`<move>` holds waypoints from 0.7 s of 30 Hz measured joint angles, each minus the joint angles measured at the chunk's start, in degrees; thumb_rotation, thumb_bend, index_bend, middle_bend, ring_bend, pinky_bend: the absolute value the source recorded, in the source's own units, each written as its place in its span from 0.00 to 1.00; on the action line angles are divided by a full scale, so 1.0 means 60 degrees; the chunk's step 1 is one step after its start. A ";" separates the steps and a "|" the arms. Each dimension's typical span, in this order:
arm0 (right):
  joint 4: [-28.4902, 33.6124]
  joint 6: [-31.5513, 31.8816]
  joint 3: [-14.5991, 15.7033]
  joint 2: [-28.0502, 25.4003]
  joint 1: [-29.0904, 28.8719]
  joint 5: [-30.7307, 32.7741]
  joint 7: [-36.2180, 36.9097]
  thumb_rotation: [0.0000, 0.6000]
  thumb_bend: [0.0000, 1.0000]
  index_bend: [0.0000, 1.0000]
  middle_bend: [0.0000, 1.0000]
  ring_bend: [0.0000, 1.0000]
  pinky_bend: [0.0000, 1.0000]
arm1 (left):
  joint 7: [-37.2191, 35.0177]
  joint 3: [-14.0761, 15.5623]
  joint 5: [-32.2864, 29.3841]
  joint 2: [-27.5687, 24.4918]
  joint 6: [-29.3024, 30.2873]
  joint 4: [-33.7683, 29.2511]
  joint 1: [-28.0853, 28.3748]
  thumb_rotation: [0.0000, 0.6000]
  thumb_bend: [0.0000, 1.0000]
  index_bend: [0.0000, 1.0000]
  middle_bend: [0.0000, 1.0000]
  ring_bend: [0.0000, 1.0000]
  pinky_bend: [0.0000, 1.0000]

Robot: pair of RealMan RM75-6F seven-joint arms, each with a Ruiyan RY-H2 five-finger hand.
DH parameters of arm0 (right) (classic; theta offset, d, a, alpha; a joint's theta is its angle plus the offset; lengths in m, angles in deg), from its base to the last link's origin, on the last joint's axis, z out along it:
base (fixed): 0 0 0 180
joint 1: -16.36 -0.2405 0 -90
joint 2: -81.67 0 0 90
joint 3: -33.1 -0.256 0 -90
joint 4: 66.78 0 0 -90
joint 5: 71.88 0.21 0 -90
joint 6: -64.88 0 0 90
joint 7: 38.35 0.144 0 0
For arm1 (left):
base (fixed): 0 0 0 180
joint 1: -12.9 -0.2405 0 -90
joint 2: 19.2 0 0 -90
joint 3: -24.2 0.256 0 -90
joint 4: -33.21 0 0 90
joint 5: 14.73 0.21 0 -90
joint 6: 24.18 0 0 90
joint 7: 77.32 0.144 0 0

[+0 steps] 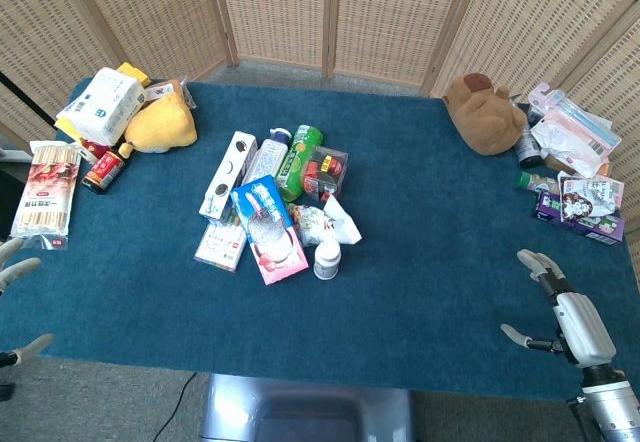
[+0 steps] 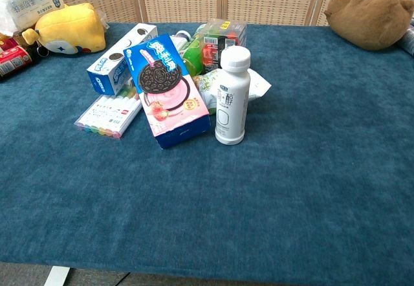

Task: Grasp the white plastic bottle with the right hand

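The white plastic bottle (image 1: 327, 259) (image 2: 231, 96) stands upright on the blue cloth at the front of a cluster of snacks. My right hand (image 1: 562, 310) hovers over the table's front right corner, far to the right of the bottle, fingers spread and holding nothing. My left hand (image 1: 18, 302) shows only as pale fingertips at the left edge of the head view, apart and empty. Neither hand appears in the chest view.
Beside the bottle lie a pink Oreo box (image 2: 167, 92), a blue-white Oreo box (image 2: 120, 58), a pack of coloured pens (image 2: 108, 116), a green bottle (image 1: 298, 161) and a crumpled wrapper (image 2: 259, 85). A brown plush (image 1: 484, 112), a yellow plush (image 1: 160, 127) and packets (image 1: 575, 177) line the edges.
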 measured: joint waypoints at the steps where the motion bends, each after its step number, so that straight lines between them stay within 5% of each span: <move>1: -0.0001 -0.0013 0.0008 0.0010 -0.0003 -0.0002 0.0002 1.00 0.19 0.00 0.00 0.00 0.23 | 0.0003 0.0003 0.0005 0.0002 0.0005 0.0005 -0.0004 1.00 0.00 0.18 0.00 0.00 0.00; 13: 0.0181 -0.0412 0.0087 0.0391 -0.0212 -0.0049 0.0718 1.00 0.19 0.00 0.00 0.00 0.24 | -0.0022 -0.0039 -0.0156 -0.0006 0.0011 0.0031 -0.0013 1.00 0.00 0.18 0.00 0.00 0.00; 21: 0.0293 -0.1365 -0.0111 0.1424 -0.1054 -0.0107 0.1555 1.00 0.19 0.00 0.00 0.00 0.23 | 0.0029 -0.0078 -0.0303 0.0032 -0.0114 0.0067 0.0027 1.00 0.00 0.18 0.00 0.00 0.00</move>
